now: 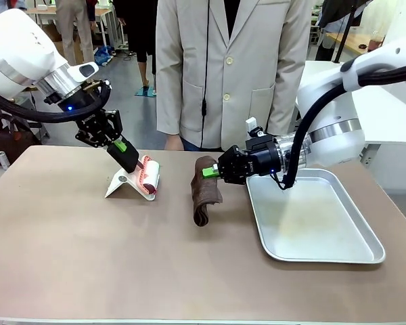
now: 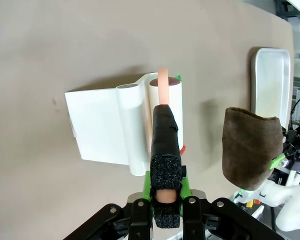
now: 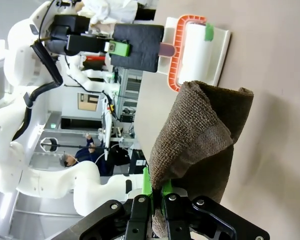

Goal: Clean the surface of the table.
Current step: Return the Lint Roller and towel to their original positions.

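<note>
Both arms hold cleaning tools over the table (image 1: 88,257).

The left gripper (image 1: 125,157) is closed on the lint roller (image 1: 147,177); the right gripper (image 1: 213,172) pinches the hanging brown cloth (image 1: 204,196). The bare tabletop lies right below the cloth, stretching sideways.

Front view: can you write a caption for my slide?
Two grippers, left holding a lint roller, right a brown cloth.

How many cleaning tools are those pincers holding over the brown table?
2. The left pincer grips the handle of a lint roller in its white stand; the right pincer holds a brown cloth beside the metal tray.
</note>
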Controlling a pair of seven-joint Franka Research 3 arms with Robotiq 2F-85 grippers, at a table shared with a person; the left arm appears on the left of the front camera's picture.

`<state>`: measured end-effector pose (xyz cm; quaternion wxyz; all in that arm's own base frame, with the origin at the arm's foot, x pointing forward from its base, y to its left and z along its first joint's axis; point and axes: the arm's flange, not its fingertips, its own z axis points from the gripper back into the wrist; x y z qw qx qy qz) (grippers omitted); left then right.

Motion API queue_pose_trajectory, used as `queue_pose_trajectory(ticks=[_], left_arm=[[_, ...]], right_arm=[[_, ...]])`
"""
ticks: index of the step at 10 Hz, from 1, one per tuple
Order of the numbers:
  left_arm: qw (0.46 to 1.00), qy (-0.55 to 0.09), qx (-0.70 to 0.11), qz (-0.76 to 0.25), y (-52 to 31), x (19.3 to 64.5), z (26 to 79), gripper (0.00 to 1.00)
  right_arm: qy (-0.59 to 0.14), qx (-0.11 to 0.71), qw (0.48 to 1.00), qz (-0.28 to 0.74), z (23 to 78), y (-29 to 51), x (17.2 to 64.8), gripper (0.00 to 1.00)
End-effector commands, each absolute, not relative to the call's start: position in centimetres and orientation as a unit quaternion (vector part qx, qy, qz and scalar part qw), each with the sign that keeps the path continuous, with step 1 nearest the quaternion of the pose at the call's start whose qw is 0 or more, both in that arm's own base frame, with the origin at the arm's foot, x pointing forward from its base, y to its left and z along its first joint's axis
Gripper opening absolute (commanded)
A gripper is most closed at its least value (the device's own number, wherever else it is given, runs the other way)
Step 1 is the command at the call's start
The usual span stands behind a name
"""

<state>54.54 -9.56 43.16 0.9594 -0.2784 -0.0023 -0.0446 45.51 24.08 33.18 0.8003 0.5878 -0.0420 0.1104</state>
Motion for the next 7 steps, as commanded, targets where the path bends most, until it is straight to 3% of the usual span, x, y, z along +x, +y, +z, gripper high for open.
queue_pose_trajectory(ticks=[1,7], left_arm=[[0.964,0.006,-0.260,-0.055,-9.7,55.4,43.2,0.22],[0.968,0.019,-0.243,-0.055,-10.8,56.5,42.1,0.22]], right_arm=[[-0.041,0.600,0.792,0.104,33.7,24.2,46.2,0.07],[-0.046,0.602,0.790,0.105,33.7,24.0,46.1,0.07]])
